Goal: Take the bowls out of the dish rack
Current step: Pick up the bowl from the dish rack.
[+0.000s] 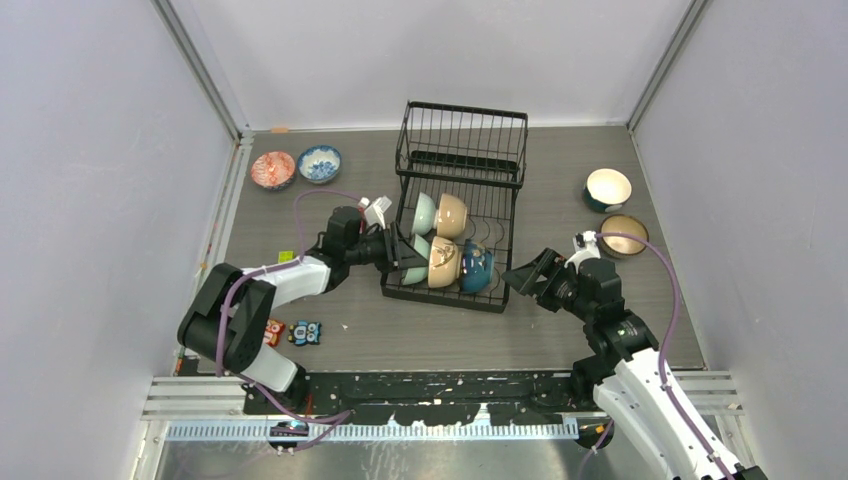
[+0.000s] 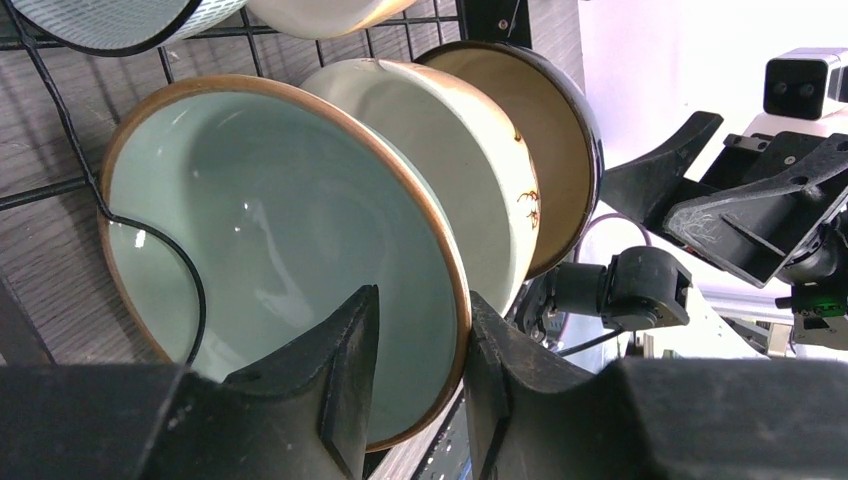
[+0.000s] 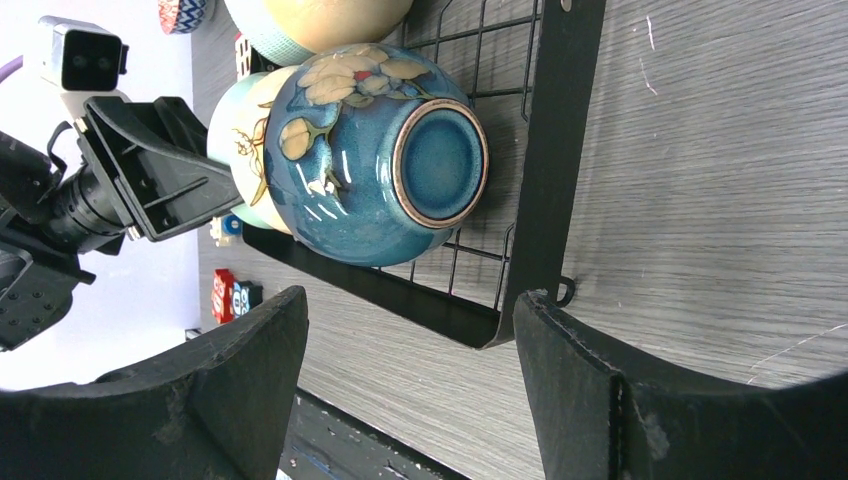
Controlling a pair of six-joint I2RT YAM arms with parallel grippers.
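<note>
The black wire dish rack point(image 1: 461, 150) stands mid-table. Its flat tray holds a pale green bowl point(image 1: 423, 213) and a tan bowl point(image 1: 452, 214) behind, and a front row on edge: pale green bowl point(image 1: 413, 264), cream bowl point(image 1: 443, 262), dark blue flowered bowl point(image 1: 477, 266). My left gripper point(image 1: 397, 250) is closing on the front pale green bowl point(image 2: 280, 230): one finger point(image 2: 340, 370) sits inside it, the other point(image 2: 505, 370) against its brown rim. My right gripper point(image 1: 527, 274) stands open and empty by the rack's front right corner point(image 3: 545, 200), facing the blue bowl point(image 3: 380, 160).
A red patterned bowl point(image 1: 272, 169) and a blue-and-white bowl point(image 1: 320, 163) sit on the table at far left. A cream-lined bowl point(image 1: 608, 188) and a brown bowl point(image 1: 623, 235) sit at right. Toy blocks point(image 1: 305, 332) lie near the left arm's base. Walls close the table's sides.
</note>
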